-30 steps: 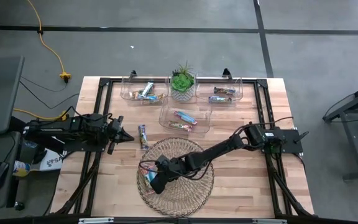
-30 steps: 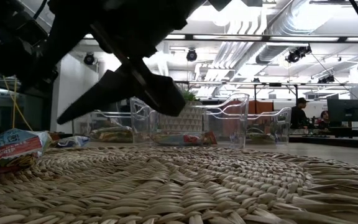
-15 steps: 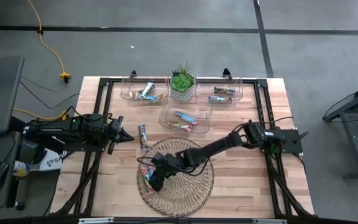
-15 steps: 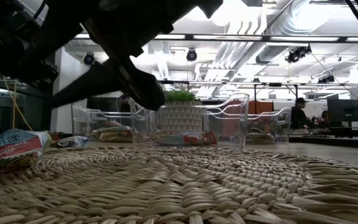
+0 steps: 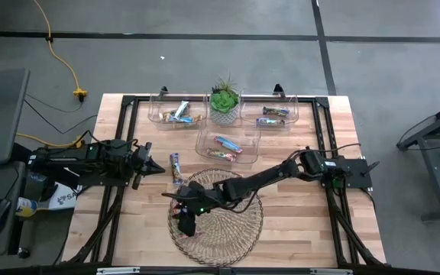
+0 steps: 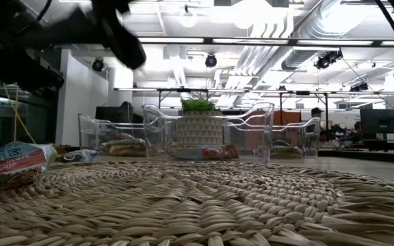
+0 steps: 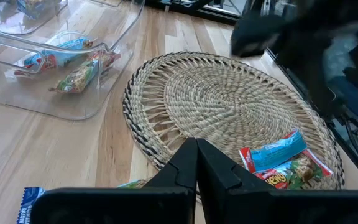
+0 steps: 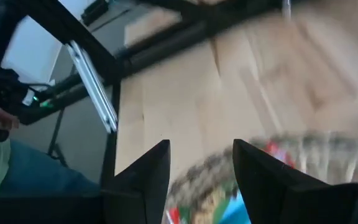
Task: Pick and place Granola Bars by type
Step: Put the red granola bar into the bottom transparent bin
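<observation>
Two granola bars, one blue (image 7: 277,151) and one orange-red (image 7: 294,173), lie on the left part of the round wicker tray (image 5: 228,229); they also show in the low view (image 6: 11,161). My right gripper (image 5: 183,223) hangs open well above them (image 8: 201,149), touching nothing. A pink-and-blue bar (image 5: 176,166) lies flat on the table between the tray and my left gripper (image 5: 159,168). My left gripper is shut and empty (image 7: 196,158), at the table's left side.
Three clear bins hold sorted bars: far left (image 5: 176,113), far right (image 5: 272,114), and middle (image 5: 228,145). A potted plant (image 5: 224,103) stands between the far bins. My right arm (image 5: 273,177) stretches across the tray from the right.
My right gripper has risen and turned above the bars on the tray's left part, and in the low view has risen out of the middle of the picture. It stays open. The bars have not moved.
</observation>
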